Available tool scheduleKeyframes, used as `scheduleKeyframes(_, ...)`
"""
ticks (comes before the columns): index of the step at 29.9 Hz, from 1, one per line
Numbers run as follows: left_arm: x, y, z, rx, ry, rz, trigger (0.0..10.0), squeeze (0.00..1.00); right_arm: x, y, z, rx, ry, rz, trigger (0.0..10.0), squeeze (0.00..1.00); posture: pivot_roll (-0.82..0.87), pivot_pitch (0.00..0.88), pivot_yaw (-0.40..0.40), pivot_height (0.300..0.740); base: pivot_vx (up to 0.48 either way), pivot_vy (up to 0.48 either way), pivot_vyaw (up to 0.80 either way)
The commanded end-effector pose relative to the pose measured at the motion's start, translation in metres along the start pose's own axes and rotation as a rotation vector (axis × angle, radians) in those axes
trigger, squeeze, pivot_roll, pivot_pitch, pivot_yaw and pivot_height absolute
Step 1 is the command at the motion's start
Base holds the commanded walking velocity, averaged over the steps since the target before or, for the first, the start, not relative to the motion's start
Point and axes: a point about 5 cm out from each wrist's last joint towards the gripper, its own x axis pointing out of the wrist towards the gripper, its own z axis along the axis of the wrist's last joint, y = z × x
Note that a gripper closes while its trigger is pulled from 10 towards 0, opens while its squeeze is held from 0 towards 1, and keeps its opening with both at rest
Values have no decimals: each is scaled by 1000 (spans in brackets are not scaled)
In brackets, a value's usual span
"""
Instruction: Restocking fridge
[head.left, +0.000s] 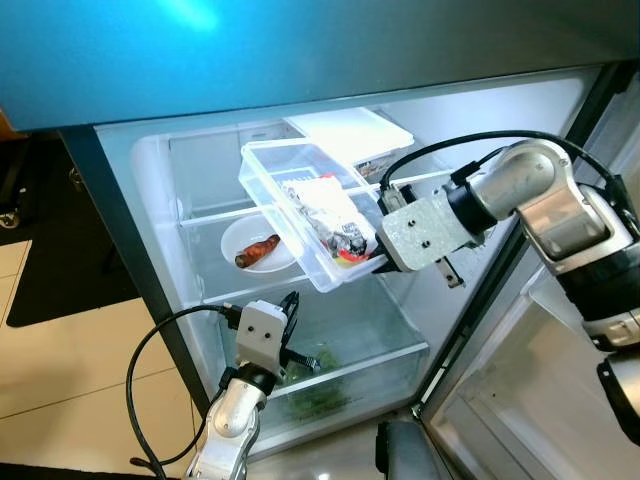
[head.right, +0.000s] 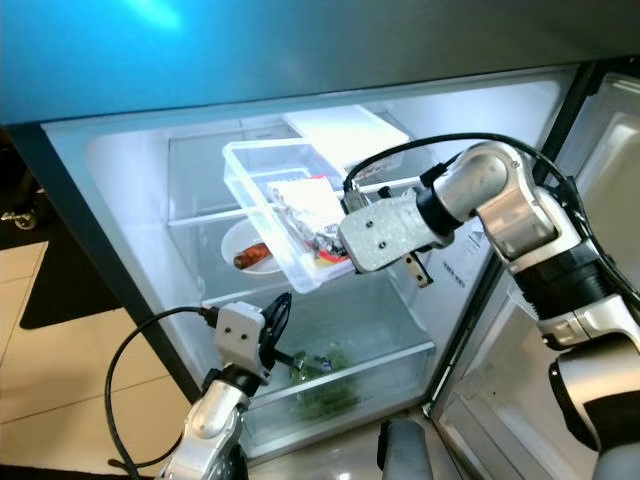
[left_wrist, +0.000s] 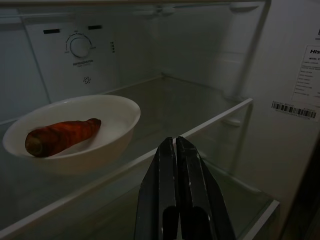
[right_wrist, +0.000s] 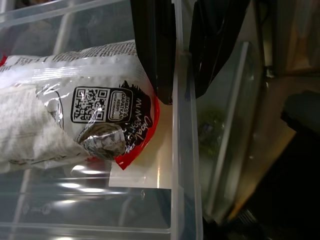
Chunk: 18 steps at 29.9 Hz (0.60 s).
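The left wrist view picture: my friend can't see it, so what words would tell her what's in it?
A white bowl holding one reddish-orange carrot sits on a glass fridge shelf. The robot's left hand, its two black fingers pressed shut, points toward the shelf, and a round dial sits on the back wall.

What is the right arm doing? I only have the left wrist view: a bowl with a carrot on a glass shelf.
Observer: The right gripper pinches the wall of a clear plastic bin, held tilted before the open fridge.
Operator: Anything in it?
Observer: A white and red food packet.
Operator: And below my shelf?
Observer: A crisper drawer holding leafy greens.
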Motion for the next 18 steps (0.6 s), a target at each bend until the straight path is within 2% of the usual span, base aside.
scheduleKeyframes(1,-1,-7,0,-24,1,6,10000,0,1,-6,1,-24,17,-17,10000,0,-120,0,-13,557,0,0,0)
scheduleKeyframes(18,-1,-10,0,-34,1,10,10000,0,14,-27,-13,-6,99,-64,10000,0,-126,0,-27,557,0,0,0)
